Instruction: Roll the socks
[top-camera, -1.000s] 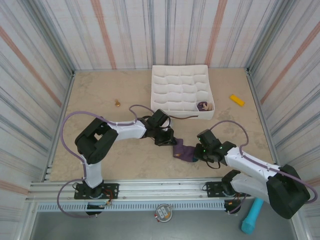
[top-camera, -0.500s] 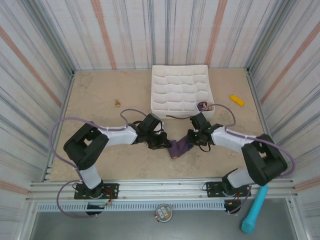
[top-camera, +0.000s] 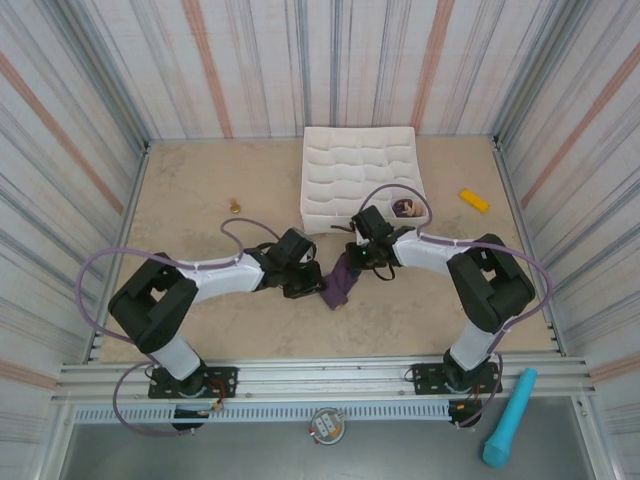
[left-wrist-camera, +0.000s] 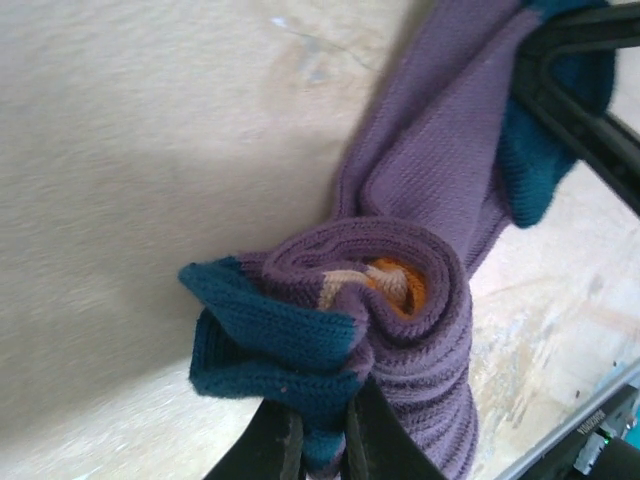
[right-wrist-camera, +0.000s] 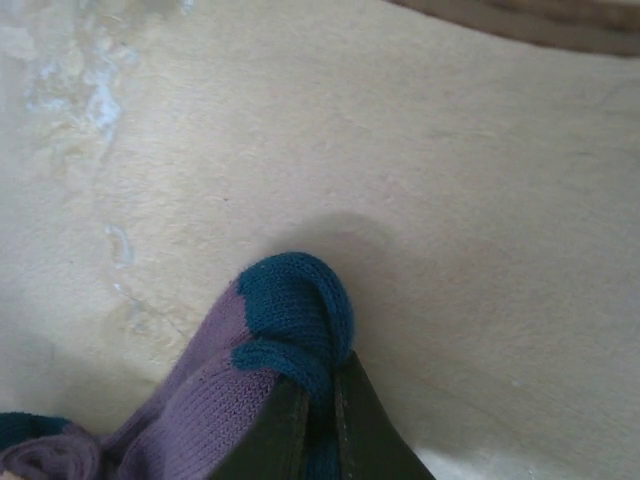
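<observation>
Left wrist: left gripper (left-wrist-camera: 325, 432) pinches socks (left-wrist-camera: 425, 190) (half-rolled) — label (left-wrist-camera: 597, 441) blurred

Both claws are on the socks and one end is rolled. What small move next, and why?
Probably turn the left claw to roll the socks one more wrap toward the right claw. It pinches an already wound roll, while a flat purple stretch lies unrolled up to the teal end the right claw pinches.
</observation>
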